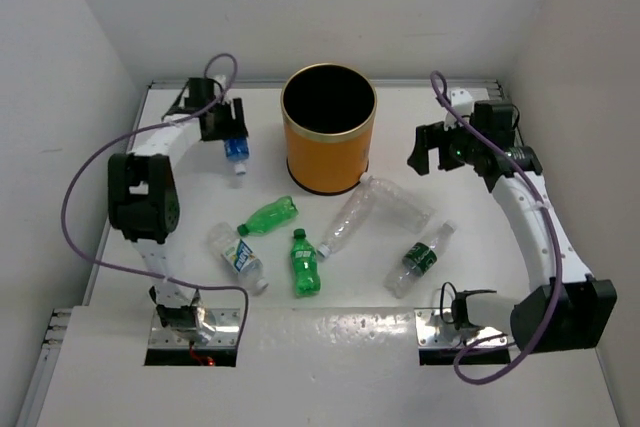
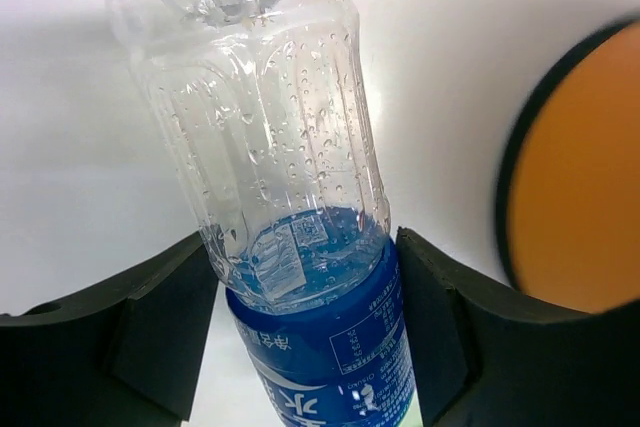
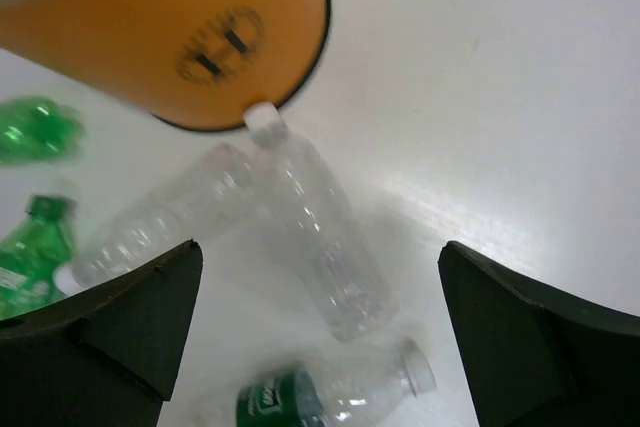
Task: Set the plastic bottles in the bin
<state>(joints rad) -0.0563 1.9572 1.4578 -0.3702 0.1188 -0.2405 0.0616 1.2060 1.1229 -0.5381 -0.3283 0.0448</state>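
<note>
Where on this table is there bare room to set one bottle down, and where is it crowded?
Bare table lies between the bin and the right fingers. Another free patch lies between the green-label bottle and the right arm. In front of the bin it is crowded: six bottles lie close together.

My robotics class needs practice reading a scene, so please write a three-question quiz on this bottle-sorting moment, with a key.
1. True or false: the right gripper is holding a bottle.
2. The bottle between the fingers of the left gripper has a label that is: A green, B blue, C red.
3. How many all-green bottles lie on the table?
Key: 1 false, its jaws stand wide open and empty. 2 B. 3 two.
</note>
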